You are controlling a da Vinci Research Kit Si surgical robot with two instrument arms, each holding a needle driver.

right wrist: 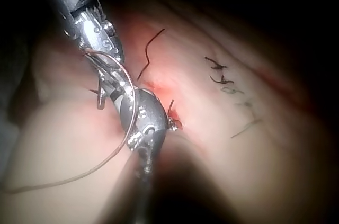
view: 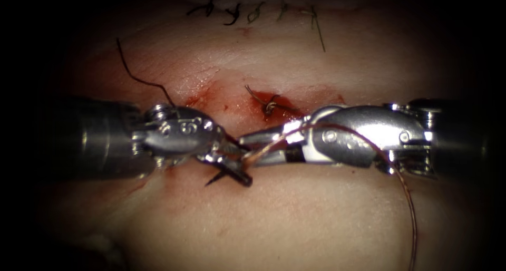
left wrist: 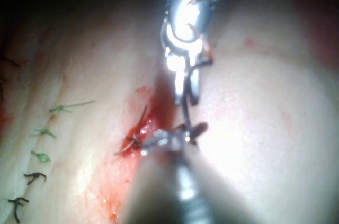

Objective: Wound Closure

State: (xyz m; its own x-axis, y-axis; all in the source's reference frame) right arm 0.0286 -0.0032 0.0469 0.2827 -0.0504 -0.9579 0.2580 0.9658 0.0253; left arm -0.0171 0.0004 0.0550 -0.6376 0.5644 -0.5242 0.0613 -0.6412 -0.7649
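My left tool (view: 235,170) comes in from the left, its jaws shut on the dark curved needle (view: 217,178) over the left part of the cut. Whether the needle's point is in the tissue (view: 274,218) I cannot tell. In the left wrist view the same tool (left wrist: 180,137) holds the needle (left wrist: 185,112) by its end. My right tool (view: 252,149) meets it from the right with jaws open. The reddish thread (view: 406,197) runs from the needle's tail end, arches over the right tool's body and falls away to the lower right. The right wrist view shows this thread (right wrist: 79,176) looping around the tool.
A tied stitch (view: 270,106) with short cut ends sits in red fluid (view: 211,94) just behind the tools. A loose dark thread tail (view: 138,78) rises at the left. A row of older dark stitches (view: 247,11) lies along the far edge.
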